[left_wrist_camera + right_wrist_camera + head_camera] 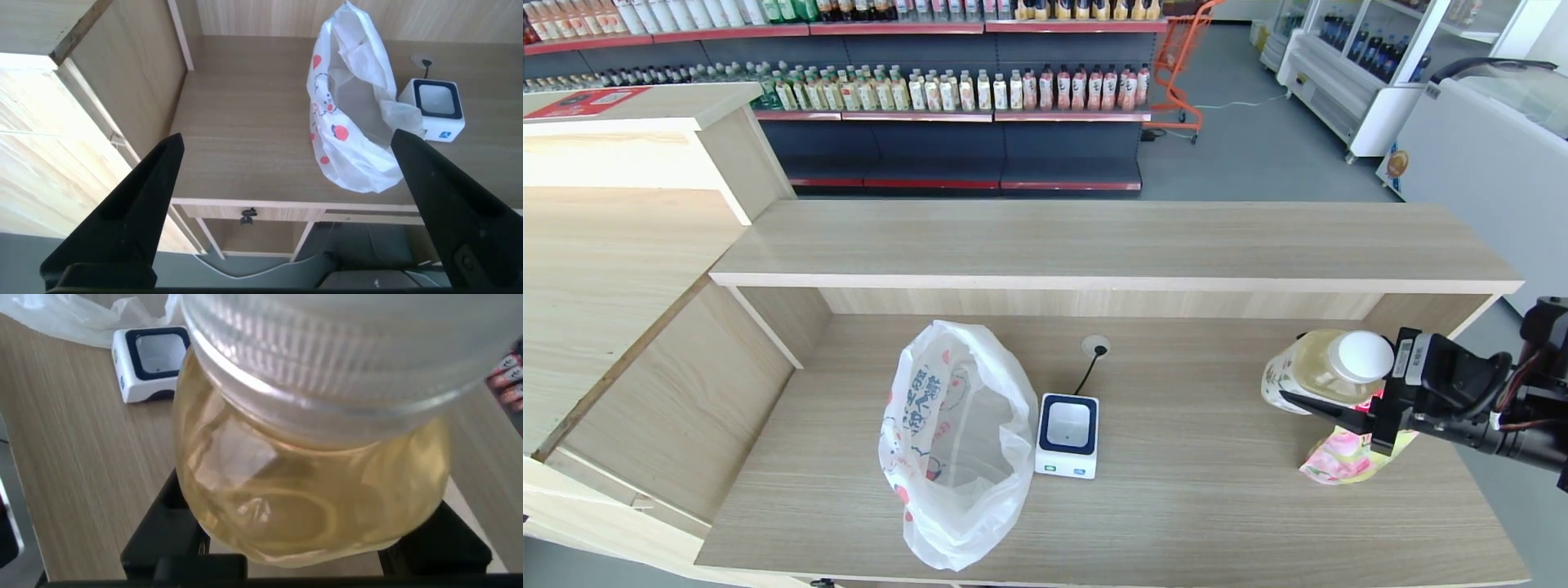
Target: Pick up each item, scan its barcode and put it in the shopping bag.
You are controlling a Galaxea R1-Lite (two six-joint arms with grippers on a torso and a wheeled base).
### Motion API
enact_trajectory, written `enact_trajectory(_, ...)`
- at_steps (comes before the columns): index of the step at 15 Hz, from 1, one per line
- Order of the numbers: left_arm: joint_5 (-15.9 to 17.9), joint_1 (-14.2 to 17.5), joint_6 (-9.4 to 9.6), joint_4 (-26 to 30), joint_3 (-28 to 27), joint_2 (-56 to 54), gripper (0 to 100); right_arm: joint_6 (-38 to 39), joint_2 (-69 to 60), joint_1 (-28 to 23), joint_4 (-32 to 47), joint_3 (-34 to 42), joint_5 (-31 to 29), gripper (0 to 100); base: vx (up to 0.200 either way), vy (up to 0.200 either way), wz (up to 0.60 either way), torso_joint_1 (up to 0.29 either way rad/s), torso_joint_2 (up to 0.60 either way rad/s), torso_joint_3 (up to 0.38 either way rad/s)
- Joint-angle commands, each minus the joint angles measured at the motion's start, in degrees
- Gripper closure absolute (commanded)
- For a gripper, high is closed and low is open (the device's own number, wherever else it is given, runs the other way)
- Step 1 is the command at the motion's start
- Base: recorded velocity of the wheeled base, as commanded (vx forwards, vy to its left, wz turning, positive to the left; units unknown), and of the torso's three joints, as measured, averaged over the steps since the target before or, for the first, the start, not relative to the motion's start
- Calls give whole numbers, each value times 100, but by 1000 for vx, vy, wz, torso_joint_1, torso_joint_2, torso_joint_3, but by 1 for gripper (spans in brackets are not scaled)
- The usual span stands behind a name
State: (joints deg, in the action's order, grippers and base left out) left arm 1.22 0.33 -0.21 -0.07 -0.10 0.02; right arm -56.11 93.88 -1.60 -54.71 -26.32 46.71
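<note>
Scanner (1067, 425) beside bag (915, 408) — bottle (1315, 371) apart

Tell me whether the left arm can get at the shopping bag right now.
Probably yes: the left claw is open and faces the bag, with bare counter between them.

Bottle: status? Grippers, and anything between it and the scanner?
Left gripper open, hanging short of the counter. Right gripper shut on bottle, tilted, above pink packet at the right end. Clear run to scanner; bag open beside it.

Tilted bottle (1327, 369) — in right claw (1298, 385)
</note>
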Motion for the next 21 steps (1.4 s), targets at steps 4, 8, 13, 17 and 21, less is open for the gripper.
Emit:
enact_trajectory(4,1,2,3,-1,1,-2,0,4,271,-60,-13,-31,180,100,0,0,0,0,0,0)
enact_trajectory(8,1,2,21,-1,1,-2,0,4,377,-78,-13,-119,312,100,0,0,0,0,0,0)
enact_trajectory(13,1,2,12,-1,1,-2,0,74,465,-78,4,-321,470,100,0,200,0,2,-2,4)
enact_trajectory(17,1,2,3,-1,1,-2,0,268,799,-157,22,-769,593,100,0,200,0,11,7,1)
enact_trajectory(21,1,2,3,-1,1,-2,0,241,1502,-201,-22,-1130,584,100,0,150,0,-1,2,2)
